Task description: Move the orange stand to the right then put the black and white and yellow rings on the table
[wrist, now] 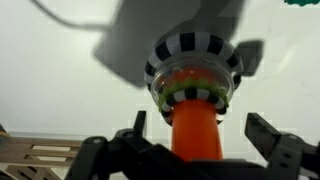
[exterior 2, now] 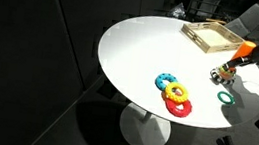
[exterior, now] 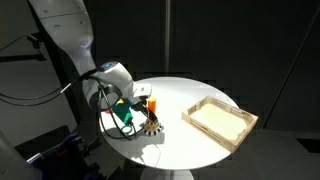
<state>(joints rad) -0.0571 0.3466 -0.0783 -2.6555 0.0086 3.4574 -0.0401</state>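
Observation:
The orange stand (wrist: 195, 128) lies along my wrist view with a black and white striped ring (wrist: 195, 52) on its post and a yellow-green ring (wrist: 190, 96) next to it. My gripper (wrist: 198, 138) is open, with one finger on each side of the post and a gap on both sides. In both exterior views the gripper (exterior: 135, 108) (exterior 2: 240, 59) is at the stand (exterior: 150, 120) (exterior 2: 225, 73) near the table edge. A yellow ring (exterior 2: 176, 92) lies on the table between a blue ring (exterior 2: 166, 80) and a red ring (exterior 2: 179, 106).
A shallow wooden tray (exterior: 220, 120) (exterior 2: 215, 38) sits on the round white table (exterior: 175, 140) (exterior 2: 137, 53) beyond the stand. A green ring (exterior 2: 225, 96) lies on the table near the stand. Dark floor and black curtains surround the table.

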